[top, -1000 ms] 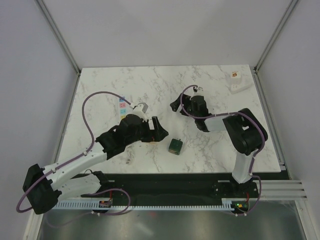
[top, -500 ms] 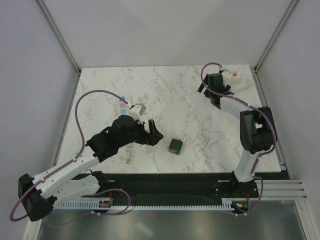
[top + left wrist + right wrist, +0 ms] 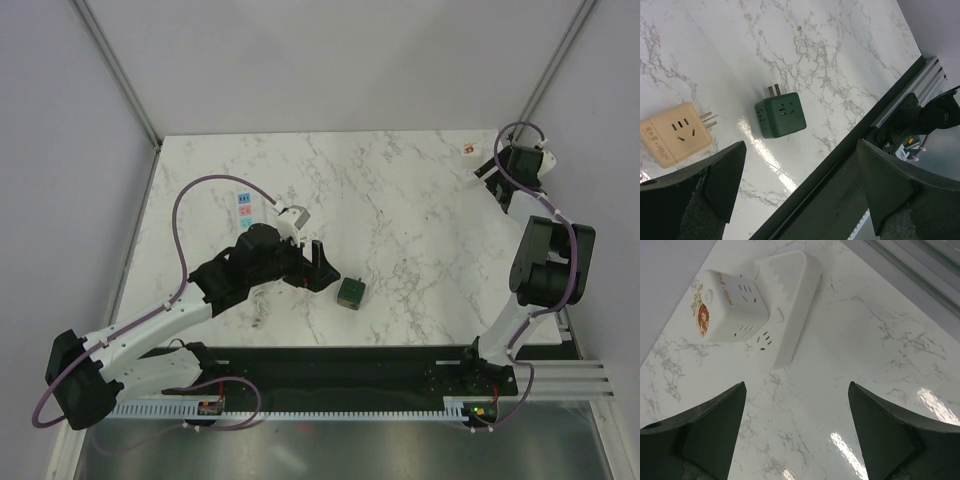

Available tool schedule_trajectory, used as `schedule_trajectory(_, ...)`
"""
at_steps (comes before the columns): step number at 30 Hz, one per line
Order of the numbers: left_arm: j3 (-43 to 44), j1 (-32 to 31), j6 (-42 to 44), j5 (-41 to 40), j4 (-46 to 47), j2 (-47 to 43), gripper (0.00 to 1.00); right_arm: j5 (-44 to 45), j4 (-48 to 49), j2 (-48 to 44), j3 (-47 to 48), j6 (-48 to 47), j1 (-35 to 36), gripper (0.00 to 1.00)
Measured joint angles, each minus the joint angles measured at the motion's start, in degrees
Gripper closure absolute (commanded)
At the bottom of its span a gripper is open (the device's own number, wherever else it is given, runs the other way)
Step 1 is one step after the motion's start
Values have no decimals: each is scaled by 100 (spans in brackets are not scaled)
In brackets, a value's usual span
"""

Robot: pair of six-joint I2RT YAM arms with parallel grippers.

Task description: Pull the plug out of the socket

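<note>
Right gripper (image 3: pixel 797 440): jaws spread wide, nothing between them, above the white marble-patterned tabletop (image 3: pixel 875 350). Upper left of its wrist view: white cube-shaped plastic plug (image 3: pixel 730 305) with an orange emblem, seated against the white oblong plastic socket strip (image 3: pixel 790 300).

Left gripper (image 3: pixel 802 192): jaws wide, empty. Centre of its view: dark green plastic cube adapter (image 3: pixel 780 114), prongs showing. Left edge: beige plastic cube adapter (image 3: pixel 674 132), near the green one, not touching.

Both arms (image 3: pixel 150 320): white links (image 3: pixel 497 322), black joints (image 3: pixel 550 265) and jaws, purple cables (image 3: pixel 208 180).
</note>
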Motion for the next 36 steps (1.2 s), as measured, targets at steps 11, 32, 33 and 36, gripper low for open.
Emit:
schedule_trajectory(11, -11, 31, 17, 428, 291, 63, 2, -1397, 2004, 1545, 87, 879, -586, 7)
schedule_trajectory(32, -11, 133, 13, 686, 538, 824, 3, -2262, 3344, 3117, 1370, 2149, -920, 39)
schedule_trajectory(33, -11, 133, 11, 715, 553, 835, 3, -2277, 3370, 3152, 1386, 2179, -920, 41)
schedule_trajectory(36, -11, 133, 11, 776, 557, 848, 3, -2304, 3436, 3226, 1399, 2293, -922, 53)
